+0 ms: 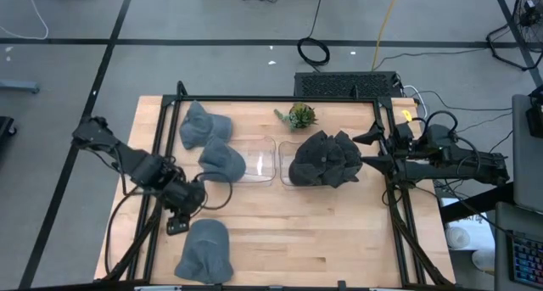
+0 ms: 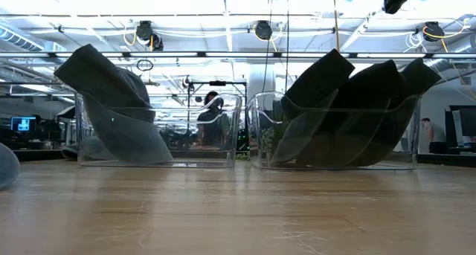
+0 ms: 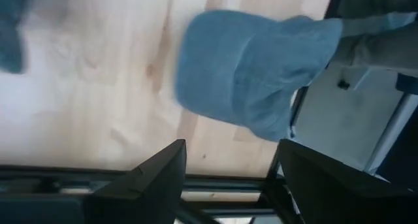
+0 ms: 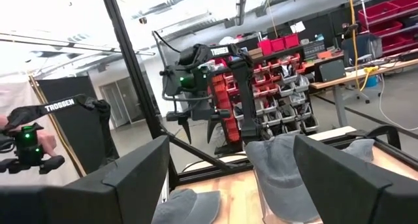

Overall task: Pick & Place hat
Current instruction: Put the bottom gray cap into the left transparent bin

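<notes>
High view shows a wooden bench [image 1: 288, 240] with two clear bins in the middle. The left bin [image 1: 259, 159] has one grey hat [image 1: 222, 161] hanging over its left side. The right bin [image 1: 287, 168] is full of dark hats [image 1: 325, 159] piled up together. A small green plant [image 1: 299, 115] sits at the far side of the bench, just behind the right bin.

Another grey hat [image 1: 204, 126] lies on the bench at the far left. One more grey hat [image 1: 205, 250] lies at the near left edge of the bench.

The left gripper [image 1: 176, 224] is over the bench, between the left bin and the near hat. Its fingers are apart and hold nothing. In the left wrist view, the near hat [image 3: 251, 70] lies flat on the wood just past the two dark fingers [image 3: 150, 181].

The right gripper [image 1: 363, 151] waits at the right edge of the bench, next to the pile of dark hats. Its fingers are wide apart and empty.
</notes>
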Robot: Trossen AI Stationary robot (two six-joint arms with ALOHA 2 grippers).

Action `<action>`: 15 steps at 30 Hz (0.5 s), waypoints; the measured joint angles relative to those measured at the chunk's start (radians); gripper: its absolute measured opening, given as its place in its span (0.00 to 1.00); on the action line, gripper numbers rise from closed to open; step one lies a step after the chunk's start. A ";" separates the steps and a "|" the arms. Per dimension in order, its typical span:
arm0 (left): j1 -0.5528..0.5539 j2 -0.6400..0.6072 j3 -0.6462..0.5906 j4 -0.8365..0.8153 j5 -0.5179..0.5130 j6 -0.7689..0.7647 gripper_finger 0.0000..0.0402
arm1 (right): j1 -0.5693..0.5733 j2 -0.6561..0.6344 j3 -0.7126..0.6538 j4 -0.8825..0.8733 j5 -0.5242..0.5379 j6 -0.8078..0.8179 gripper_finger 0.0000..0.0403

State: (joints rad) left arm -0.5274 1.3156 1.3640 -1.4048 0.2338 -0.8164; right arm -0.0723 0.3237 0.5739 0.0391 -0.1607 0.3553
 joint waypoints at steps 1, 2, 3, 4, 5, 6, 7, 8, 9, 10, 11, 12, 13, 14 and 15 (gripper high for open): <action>-0.012 0.005 -0.009 0.017 -0.001 -0.017 0.64 | 0.000 0.000 0.000 -0.002 -0.001 0.000 0.79; -0.025 0.011 -0.020 0.032 -0.007 -0.034 0.64 | 0.000 0.000 0.000 -0.005 -0.001 0.000 0.79; -0.038 0.018 -0.032 0.050 -0.015 -0.050 0.63 | 0.000 0.000 0.000 -0.006 -0.001 0.000 0.79; -0.052 0.026 -0.041 0.064 -0.019 -0.063 0.64 | 0.000 0.000 0.000 -0.006 -0.001 0.000 0.79; -0.064 0.035 -0.048 0.075 -0.023 -0.074 0.64 | 0.000 0.000 0.000 -0.006 -0.001 0.000 0.79; -0.074 0.048 -0.052 0.079 -0.026 -0.083 0.63 | 0.000 0.000 0.000 -0.006 -0.001 0.000 0.79; -0.082 0.063 -0.053 0.079 -0.028 -0.087 0.64 | 0.000 0.000 0.000 -0.006 -0.001 0.000 0.79; -0.090 0.081 -0.054 0.077 -0.031 -0.088 0.64 | 0.000 0.000 0.000 -0.006 -0.001 -0.001 0.79; -0.096 0.099 -0.055 0.075 -0.038 -0.088 0.63 | 0.000 0.000 0.000 -0.006 -0.001 -0.001 0.79; -0.100 0.115 -0.055 0.075 -0.051 -0.088 0.63 | 0.000 0.000 0.000 -0.006 -0.001 -0.003 0.79; -0.104 0.130 -0.055 0.075 -0.064 -0.093 0.64 | 0.000 0.000 0.000 -0.006 -0.001 -0.003 0.79; -0.105 0.144 -0.055 0.072 -0.083 -0.097 0.63 | 0.000 0.000 0.000 -0.006 -0.001 -0.003 0.79; -0.105 0.157 -0.055 0.071 -0.101 -0.103 0.63 | 0.000 0.000 0.000 -0.006 -0.001 -0.004 0.79; -0.105 0.170 -0.055 0.071 -0.117 -0.103 0.64 | 0.000 0.000 0.000 -0.006 -0.001 -0.004 0.79; -0.105 0.181 -0.055 0.071 -0.133 -0.103 0.63 | 0.000 0.000 0.000 -0.006 -0.001 -0.004 0.79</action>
State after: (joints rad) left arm -0.6323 1.4971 1.3090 -1.3342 0.1007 -0.9199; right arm -0.0719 0.3237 0.5739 0.0330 -0.1619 0.3515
